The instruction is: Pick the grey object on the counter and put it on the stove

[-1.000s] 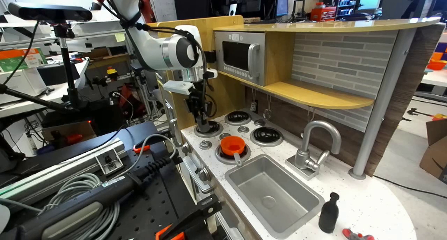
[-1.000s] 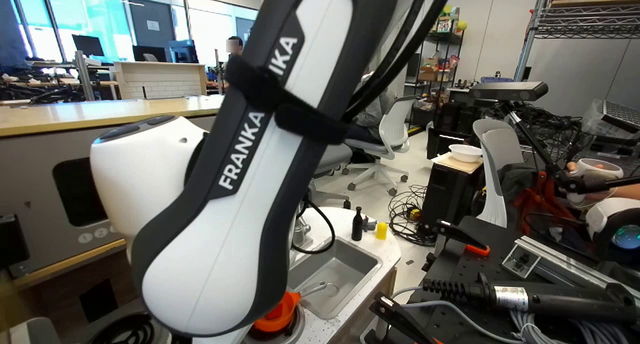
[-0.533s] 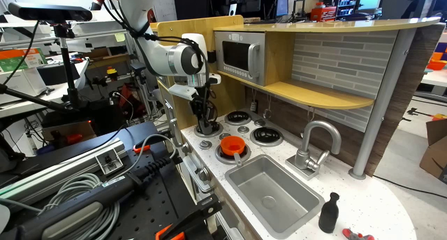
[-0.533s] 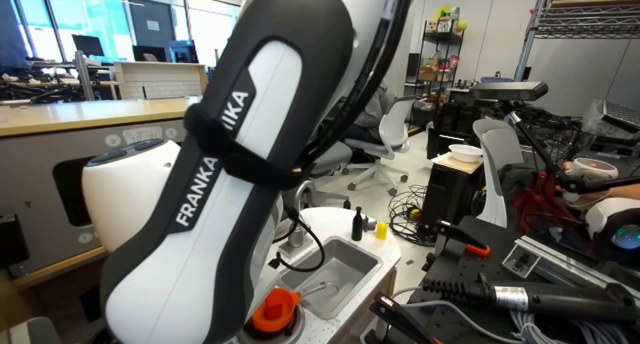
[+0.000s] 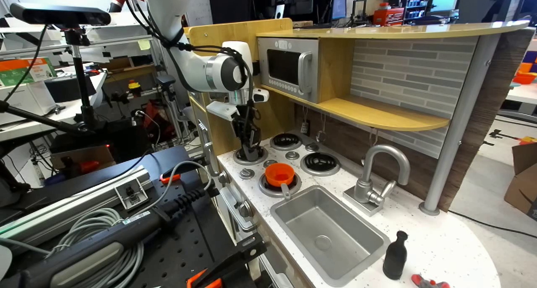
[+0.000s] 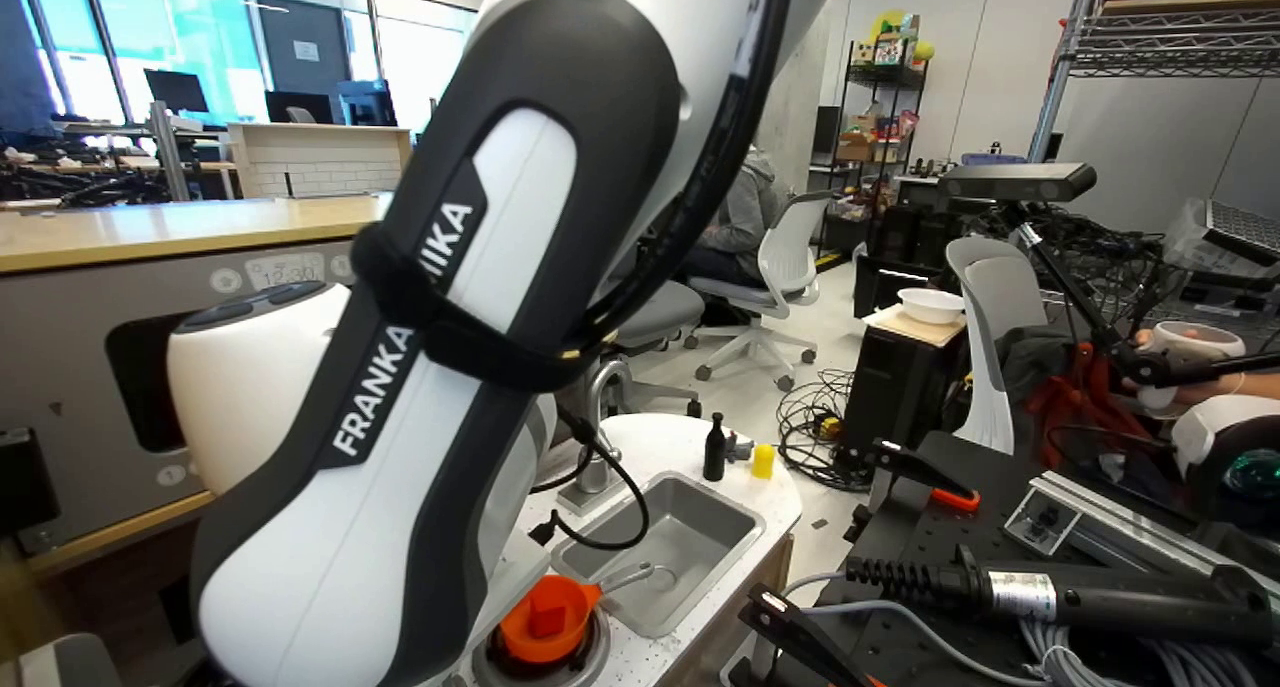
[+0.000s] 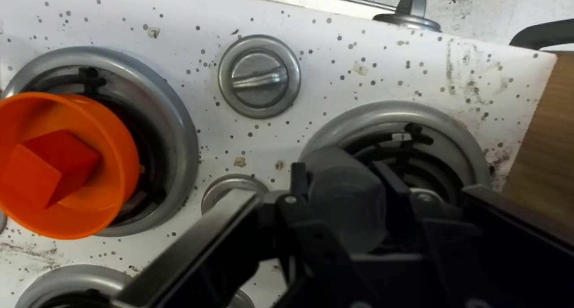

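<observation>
Grey object (image 7: pixel 347 205) was clamped in my gripper (image 7: pixel 345 176) above a burner (image 7: pixel 406 153) on the stove (image 7: pixel 269 137), near an orange pan (image 7: pixel 114 178) on another burner (image 7: pixel 186 151).

This is a robotics lab with a toy kitchen (image 5: pixel 348 133) set up inside it. On the kitchen's side, a microwave front (image 5: pixel 285 66) reading 12:30 sits above a speckled white worktop (image 5: pixel 444 246) that carries a coil-burner stove (image 5: pixel 320 164), a grey sink (image 5: pixel 335 221) and a curved faucet (image 5: pixel 364 191). The lab shows in the jointed arm (image 6: pixel 430 397) lettered FRANKA, a bar-shaped camera (image 5: pixel 61 15) on a stand (image 5: pixel 82 82), a perforated black board (image 5: pixel 188 229) bearing clamps (image 5: pixel 250 247) and coiled grey cable (image 5: pixel 94 221), and steel wire shelving (image 6: pixel 1180 57). Farther back are a red tool chest (image 5: pixel 388 17), monitors (image 6: pixel 175 92), a swivel chair (image 6: pixel 795 247) and a seated person (image 6: pixel 745 212) in grey.
</observation>
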### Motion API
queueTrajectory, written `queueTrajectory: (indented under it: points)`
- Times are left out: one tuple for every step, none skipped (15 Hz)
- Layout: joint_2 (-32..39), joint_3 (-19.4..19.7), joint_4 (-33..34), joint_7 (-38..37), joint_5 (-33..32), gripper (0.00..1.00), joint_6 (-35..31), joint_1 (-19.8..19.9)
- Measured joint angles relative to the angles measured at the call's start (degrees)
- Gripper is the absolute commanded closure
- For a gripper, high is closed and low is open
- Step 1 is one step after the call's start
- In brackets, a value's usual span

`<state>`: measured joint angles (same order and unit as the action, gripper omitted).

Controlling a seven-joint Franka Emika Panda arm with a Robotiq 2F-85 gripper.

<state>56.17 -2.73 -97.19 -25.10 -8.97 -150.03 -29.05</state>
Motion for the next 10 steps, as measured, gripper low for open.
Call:
queueTrajectory:
  points:
    - [0.0,0.02,0.03,-0.27,0.33,0.86,0.12,0.0]
    - [0.0,0.03,0.03,-0.39,0.58,0.86,0.18,0.0]
    - [0.0,0.03,0.05,-0.45,0.79,0.86,0.22,0.0]
    - [0.0,0.03,0.05,-0.5,1.1,0.86,0.27,0.0]
    - [0.0,0.02,0.07,-0.54,1.49,0.86,0.36,0.0]
    - [0.0,0.02,0.08,-0.62,1.73,0.86,0.43,0.0]
    - [0.01,0.02,0.08,-0.84,1.9,0.86,0.49,0.0]
    - [0.01,0.02,0.08,-1.03,2.2,0.86,0.55,0.0]
    - [0.01,0.02,0.08,-1.18,2.62,0.86,0.64,0.0]
    - [0.0,0.02,0.09,-1.47,2.93,0.86,0.71,0.0]
